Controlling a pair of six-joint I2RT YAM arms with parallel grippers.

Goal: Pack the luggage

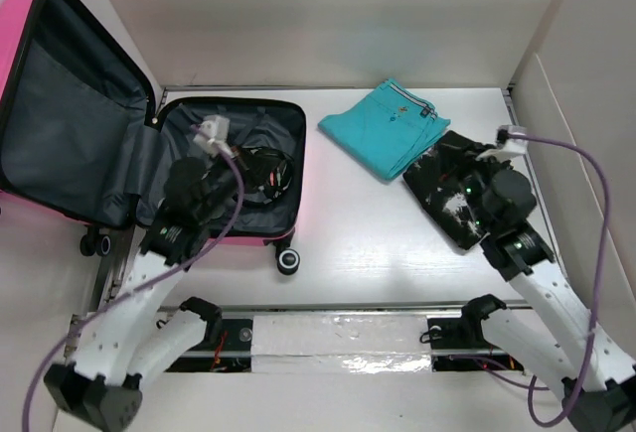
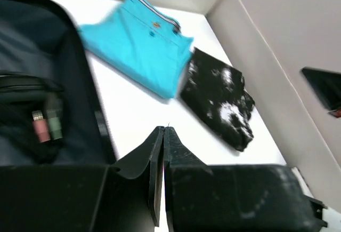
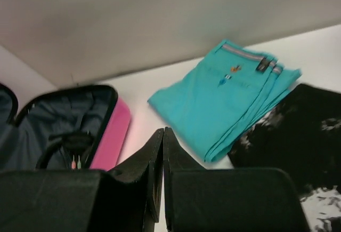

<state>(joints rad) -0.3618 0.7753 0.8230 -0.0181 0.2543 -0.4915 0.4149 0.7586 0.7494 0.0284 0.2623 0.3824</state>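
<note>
- The luggage (image 1: 283, 124) is lying open at the table's ten o'clock with its lid leaning back. Only a black cable bundle (image 1: 266, 169) is sitting in its grey lining.
- Packing is looking barely begun, I'd say. The teal folded garment (image 1: 388, 126) at one o'clock and the black-and-white garment (image 1: 442, 189) at two o'clock are lying outside the case.
- The left gripper (image 2: 163, 129) is hovering over the case, fingers pressed together on nothing. The right gripper (image 3: 162, 130) is doing likewise over the dark garment.
- The white wood-grain table (image 1: 378, 263) is sitting boxed in by plain white panels (image 1: 328, 25).
</note>
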